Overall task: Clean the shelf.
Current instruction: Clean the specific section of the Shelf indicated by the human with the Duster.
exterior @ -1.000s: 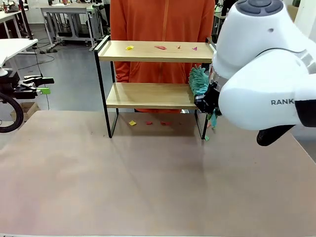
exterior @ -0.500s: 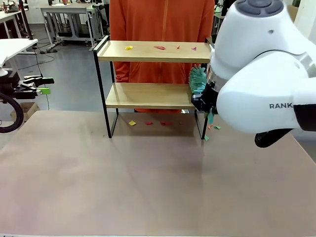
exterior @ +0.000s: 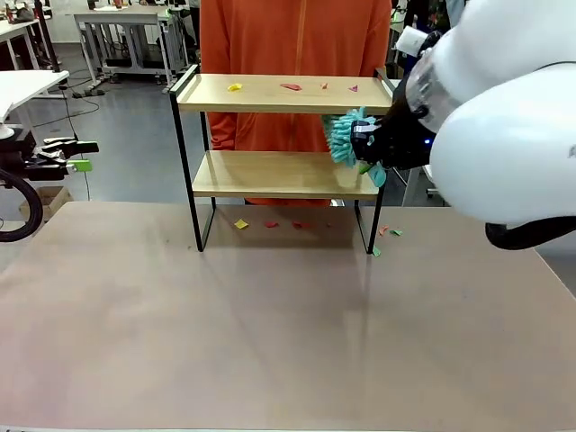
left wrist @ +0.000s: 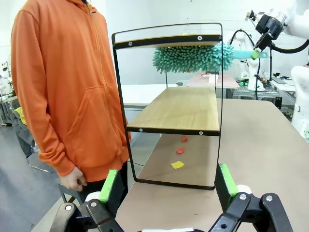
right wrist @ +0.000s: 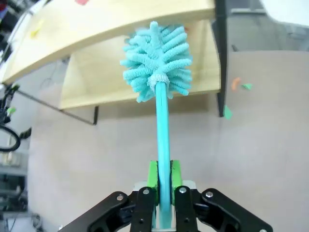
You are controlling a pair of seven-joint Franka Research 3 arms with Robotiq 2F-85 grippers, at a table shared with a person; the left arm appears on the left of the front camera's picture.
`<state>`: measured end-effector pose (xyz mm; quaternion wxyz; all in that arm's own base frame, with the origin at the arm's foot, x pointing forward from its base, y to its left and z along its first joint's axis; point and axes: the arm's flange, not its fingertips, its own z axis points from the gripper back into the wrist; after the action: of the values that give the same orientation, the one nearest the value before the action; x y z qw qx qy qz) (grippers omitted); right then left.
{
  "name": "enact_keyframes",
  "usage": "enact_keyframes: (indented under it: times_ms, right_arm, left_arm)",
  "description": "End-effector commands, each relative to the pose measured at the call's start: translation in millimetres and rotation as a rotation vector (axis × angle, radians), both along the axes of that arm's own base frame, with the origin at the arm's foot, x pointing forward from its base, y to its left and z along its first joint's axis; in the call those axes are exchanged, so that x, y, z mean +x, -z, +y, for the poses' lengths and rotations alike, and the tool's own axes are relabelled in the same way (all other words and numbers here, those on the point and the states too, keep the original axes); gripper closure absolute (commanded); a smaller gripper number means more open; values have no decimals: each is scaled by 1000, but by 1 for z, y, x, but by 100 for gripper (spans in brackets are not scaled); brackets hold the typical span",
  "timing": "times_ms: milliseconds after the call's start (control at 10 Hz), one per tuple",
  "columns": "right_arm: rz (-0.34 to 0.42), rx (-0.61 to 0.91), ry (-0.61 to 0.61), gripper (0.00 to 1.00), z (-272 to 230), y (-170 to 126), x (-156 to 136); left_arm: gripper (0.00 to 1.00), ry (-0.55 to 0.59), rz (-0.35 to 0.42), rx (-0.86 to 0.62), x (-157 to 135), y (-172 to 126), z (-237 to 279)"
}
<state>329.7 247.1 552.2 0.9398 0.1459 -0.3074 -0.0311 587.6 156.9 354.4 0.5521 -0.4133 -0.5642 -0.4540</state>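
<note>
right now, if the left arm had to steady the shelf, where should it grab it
Probably the raised side rail at the left end of the shelf: a thin black bar standing clear above the top board, narrow enough for the open left gripper. Come in from the left, away from the duster at the right end.

No readable text.
No lettering, label, brand, number or sign can be made out on the shelf, the teal duster, the white right arm, the person's orange top or the surface.
</note>
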Motion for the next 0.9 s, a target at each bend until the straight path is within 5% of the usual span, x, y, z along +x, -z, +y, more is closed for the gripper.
enact_keyframes:
  times_ms: [0,400,800]
  right_arm:
    - [74,58,-214,87,-29,-1,-5]
    - [221,50,-620,87,-69,-7,-16]
    - [277,-59,-912,87,-108,5,-37]
  left_arm:
    - [0,-8,-11,2,-2,-3,-1]
    - [0,-8,-11,2,-2,-3,-1]
    - [0,-8,-11,2,-2,-3,-1]
